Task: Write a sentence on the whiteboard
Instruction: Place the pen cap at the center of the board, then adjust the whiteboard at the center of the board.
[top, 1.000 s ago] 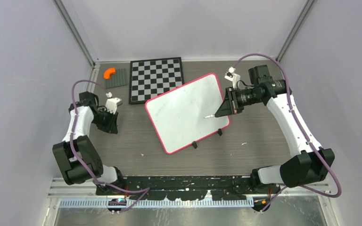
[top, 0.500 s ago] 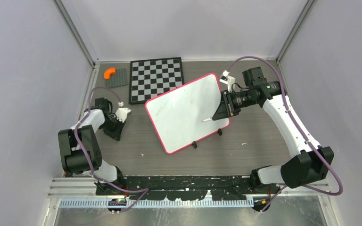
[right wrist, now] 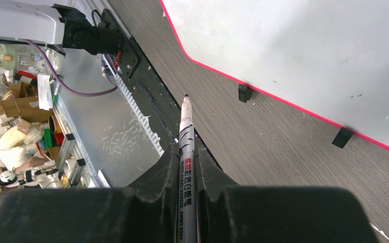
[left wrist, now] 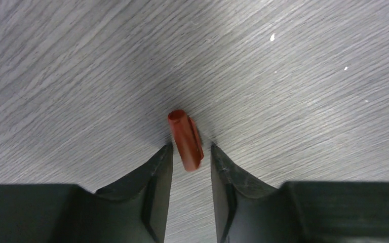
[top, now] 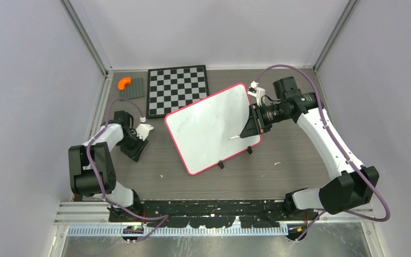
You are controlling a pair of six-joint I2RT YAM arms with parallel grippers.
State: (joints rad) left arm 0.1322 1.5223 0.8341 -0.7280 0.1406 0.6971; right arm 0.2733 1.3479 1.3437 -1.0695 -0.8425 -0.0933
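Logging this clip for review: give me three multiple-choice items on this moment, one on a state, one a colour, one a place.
1. The marker is: A capped; B lying loose; C uncapped, clamped in the right jaws.
2. The whiteboard rim is: A blue; B pink-red; C black.
3. The red cap is: A on the whiteboard; B between the left jaws; C on the marker.
Answers: C, its bare tip sticks out past the jaws; B, the edge shows pink-red; B, the left wrist view shows it there.
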